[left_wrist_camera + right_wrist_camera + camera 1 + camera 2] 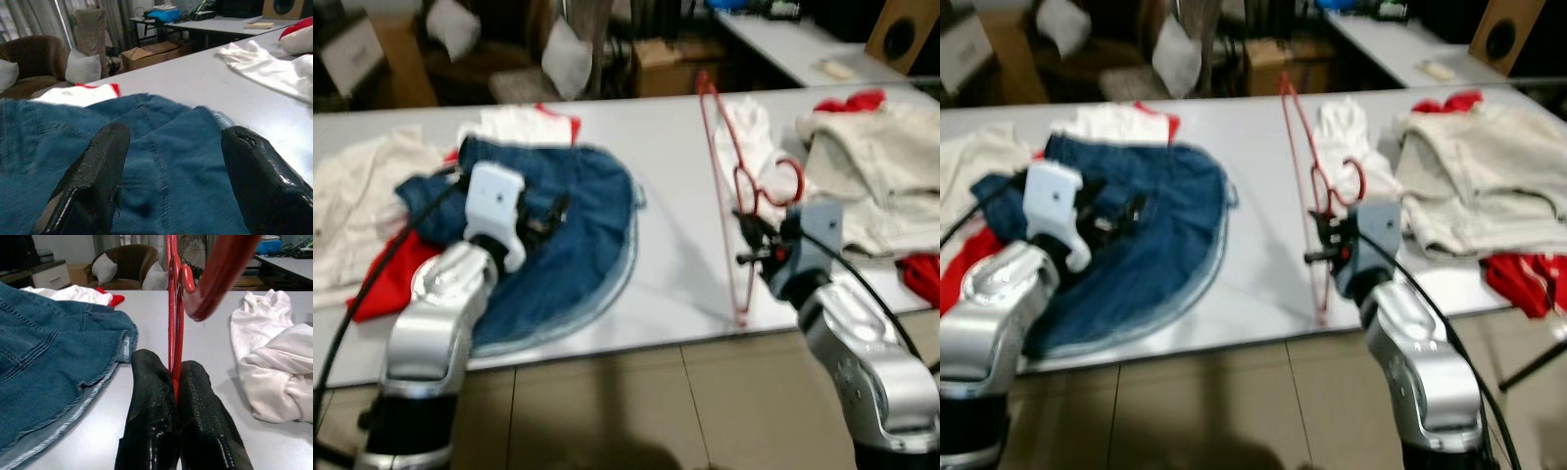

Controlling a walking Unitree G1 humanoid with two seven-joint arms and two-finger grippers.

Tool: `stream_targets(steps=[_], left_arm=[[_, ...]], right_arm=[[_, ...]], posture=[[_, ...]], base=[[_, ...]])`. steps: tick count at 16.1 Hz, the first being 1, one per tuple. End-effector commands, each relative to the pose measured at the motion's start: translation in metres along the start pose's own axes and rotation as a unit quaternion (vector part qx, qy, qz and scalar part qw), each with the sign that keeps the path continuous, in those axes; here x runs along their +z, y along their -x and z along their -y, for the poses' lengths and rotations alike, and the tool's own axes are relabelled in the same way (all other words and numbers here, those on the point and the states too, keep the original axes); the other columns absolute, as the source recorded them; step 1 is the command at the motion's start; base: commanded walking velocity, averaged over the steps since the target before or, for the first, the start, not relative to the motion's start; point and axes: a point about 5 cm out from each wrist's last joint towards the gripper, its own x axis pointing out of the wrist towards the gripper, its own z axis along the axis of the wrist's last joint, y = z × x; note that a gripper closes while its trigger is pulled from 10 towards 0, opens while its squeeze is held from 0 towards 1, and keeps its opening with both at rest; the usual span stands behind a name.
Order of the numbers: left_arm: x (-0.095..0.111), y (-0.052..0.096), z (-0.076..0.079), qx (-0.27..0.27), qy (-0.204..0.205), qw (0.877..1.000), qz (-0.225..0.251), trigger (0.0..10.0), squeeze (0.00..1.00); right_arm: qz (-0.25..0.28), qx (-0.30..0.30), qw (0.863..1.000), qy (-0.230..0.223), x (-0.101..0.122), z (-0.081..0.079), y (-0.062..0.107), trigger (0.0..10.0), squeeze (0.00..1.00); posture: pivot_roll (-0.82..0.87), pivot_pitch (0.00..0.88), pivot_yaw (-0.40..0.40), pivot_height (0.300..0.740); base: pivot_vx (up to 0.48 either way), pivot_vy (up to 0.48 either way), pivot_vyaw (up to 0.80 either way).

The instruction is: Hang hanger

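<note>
Holding the red hanger (736, 186) up on its edge, the right gripper (751, 245) is pinching the thin frame with its two black fingers (149, 396) pressed tight together on it. The hanger is in the air above the white table (675, 255), just to the right of the blue jeans (558, 245), with its hook curling over beside the gripper. White clothes (862, 166) are lying further from the jeans, past the hanger.

The left gripper (171, 166) is hanging over the jeans with its fingers spread wide and nothing between them.

I think the picking-up step is done now. Next, the robot is going to need to carry the hanger to a rail or hook. No such place is showing yet, so it may have to turn and look.

The right wrist view is showing the tight pinch on the frame up close. The head views are showing the whole hanger and both arms.
</note>
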Motion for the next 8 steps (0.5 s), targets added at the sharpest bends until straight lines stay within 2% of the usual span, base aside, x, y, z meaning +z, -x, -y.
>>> stream_targets(steps=[1,2,6,8], left_arm=[[0.002,-0.0011,0.0002,0.001,-0.004,1.0,0.003,10.0,0.0],[0.0019,-0.0013,-0.0006,0.003,-0.005,1.0,0.003,10.0,0.0],[0.0013,-0.0031,-0.0025,0.01,-0.005,1.0,0.003,10.0,0.0],[0.0001,-0.0053,-0.0027,0.012,-0.001,1.0,0.003,10.0,0.0]], right_arm=[[0.003,-0.004,1.0,-0.002,0.003,0.002,0.0002,10.0,0.0],[0.003,-0.006,1.0,-0.002,0.0021,0.0024,0.0005,10.0,0.0],[0.004,-0.011,1.0,-0.005,0.0012,0.0034,0.0004,10.0,0.0],[0.003,-0.012,1.0,-0.006,0.0009,0.0027,0.0009,10.0,0.0]], posture=[[-0.05,0.0,0.025,0.74],[-0.05,0.0,0.025,0.74],[-0.05,0.0,0.03,0.74],[-0.05,0.0,0.03,0.74]], base=[[0.0,0.322,0.0],[0.0,0.322,0.0],[0.0,0.322,-0.8],[0.0,0.324,0.0]])
